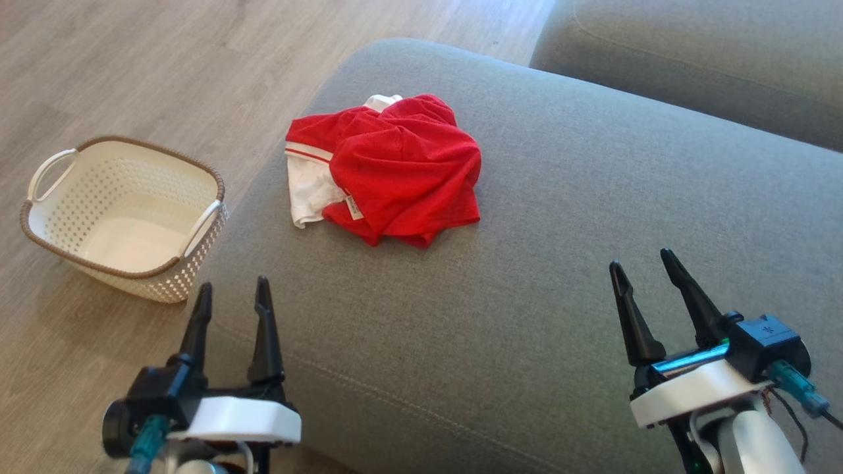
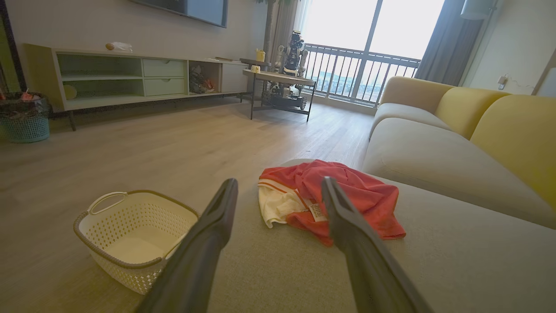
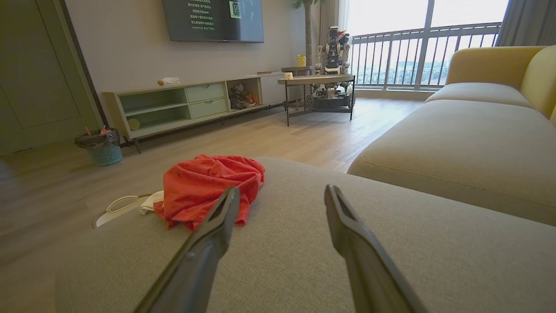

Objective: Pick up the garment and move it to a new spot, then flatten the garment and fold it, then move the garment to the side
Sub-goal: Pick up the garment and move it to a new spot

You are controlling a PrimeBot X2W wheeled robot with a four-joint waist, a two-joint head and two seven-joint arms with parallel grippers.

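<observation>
A broad grey cushion (image 1: 593, 276) fills most of the head view, with wood floor (image 1: 132, 66) along its left side. On that floor, just beside the cushion's left edge, stands a white perforated basket (image 1: 164, 283) with a brown rim.

The garment (image 1: 402, 164), red with a white panel and stripe, lies crumpled in a heap on the far left part of the cushion, close to that left edge. A small label (image 1: 353, 206) shows at its near fold.

The left gripper (image 1: 234, 284) hovers at the cushion's near left corner and the right gripper (image 1: 641, 259) at its near right. Each has its fingers spread apart and grasps nothing.

The pick-up looks not yet begun. It would probably go best with the left arm, which has the shorter reach. It should come down on a raised fold at the top of the heap and pinch several layers without catching the cushion cover. The heap should be lifted clear before it is carried toward the open middle, where there is room to flatten it. A shallow pinch risks one layer trailing, or the heap sliding off the left edge.

The garment lies well apart from both pairs of fingers. It is farther off and slightly right of the left pair, and farther off and well left of the right pair.
</observation>
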